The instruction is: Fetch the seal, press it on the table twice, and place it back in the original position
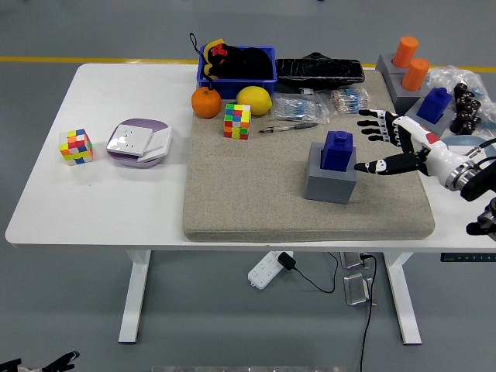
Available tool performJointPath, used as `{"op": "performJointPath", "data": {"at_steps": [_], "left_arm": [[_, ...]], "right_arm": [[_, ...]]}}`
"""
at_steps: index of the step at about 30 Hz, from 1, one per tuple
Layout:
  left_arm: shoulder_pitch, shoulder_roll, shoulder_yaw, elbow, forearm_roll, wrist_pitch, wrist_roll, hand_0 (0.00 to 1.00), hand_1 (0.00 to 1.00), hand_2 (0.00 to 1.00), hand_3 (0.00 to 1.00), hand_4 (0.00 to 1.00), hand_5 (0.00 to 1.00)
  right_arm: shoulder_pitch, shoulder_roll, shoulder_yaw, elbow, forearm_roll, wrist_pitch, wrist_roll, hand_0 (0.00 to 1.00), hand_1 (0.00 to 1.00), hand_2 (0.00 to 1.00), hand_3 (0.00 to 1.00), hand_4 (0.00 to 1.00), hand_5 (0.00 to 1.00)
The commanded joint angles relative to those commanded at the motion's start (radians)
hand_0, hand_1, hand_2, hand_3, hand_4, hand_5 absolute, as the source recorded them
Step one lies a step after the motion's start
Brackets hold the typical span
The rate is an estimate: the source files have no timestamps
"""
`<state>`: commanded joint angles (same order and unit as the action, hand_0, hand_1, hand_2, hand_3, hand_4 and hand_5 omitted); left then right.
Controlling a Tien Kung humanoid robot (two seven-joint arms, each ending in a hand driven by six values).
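Observation:
A blue seal [338, 149] stands upright in a grey square holder [331, 175] on the beige mat [256, 201], right of the mat's middle. My right hand [380, 143] comes in from the right edge, fingers spread open, and holds nothing. Its thumb tip is just right of the seal and close to it; whether it touches I cannot tell. The other fingers point left above and behind the holder. My left fingertips show at the bottom left corner.
Behind the seal lie a pen [288, 128], plastic packets [314, 107], a Rubik's cube [237, 122], a lemon [254, 101] and an orange [206, 102]. At the right stand another blue seal [435, 105] and orange seals [409, 62]. A blue bin [236, 63] is at the back.

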<state>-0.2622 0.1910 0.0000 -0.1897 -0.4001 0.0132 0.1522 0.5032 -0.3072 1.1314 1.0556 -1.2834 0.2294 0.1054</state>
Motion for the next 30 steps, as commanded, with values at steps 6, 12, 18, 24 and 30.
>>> {"op": "performJointPath", "data": {"at_steps": [6,12,18,24,30], "left_arm": [[0.000,0.000,0.000,-0.001,0.001,0.000,0.000,0.809,0.785,0.763,0.800,0.677,0.439],[0.002,-0.002,0.000,-0.001,0.003,-0.002,0.002,0.809,0.786,0.763,0.800,0.677,0.438],[0.001,-0.004,0.000,-0.001,0.003,-0.004,0.001,0.810,0.786,0.763,0.800,0.678,0.437],[0.001,-0.005,0.000,-0.001,0.005,-0.006,0.001,0.811,0.787,0.763,0.800,0.678,0.436],[0.000,-0.006,0.000,-0.001,0.004,-0.008,0.000,0.810,0.787,0.763,0.800,0.679,0.435]], "right_arm": [[0.026,0.026,-0.038,-0.033,0.010,-0.024,0.019,0.797,0.798,0.811,0.872,0.885,0.002],[0.045,0.041,-0.068,-0.065,0.017,-0.051,0.040,0.782,0.782,0.798,0.860,0.860,0.002],[0.046,0.044,-0.079,-0.077,0.017,-0.060,0.048,0.775,0.765,0.784,0.832,0.814,0.002],[0.040,0.045,-0.083,-0.078,0.019,-0.066,0.054,0.768,0.745,0.767,0.802,0.785,0.002],[0.031,0.051,-0.088,-0.084,0.012,-0.068,0.059,0.764,0.730,0.747,0.784,0.780,0.002]]}}
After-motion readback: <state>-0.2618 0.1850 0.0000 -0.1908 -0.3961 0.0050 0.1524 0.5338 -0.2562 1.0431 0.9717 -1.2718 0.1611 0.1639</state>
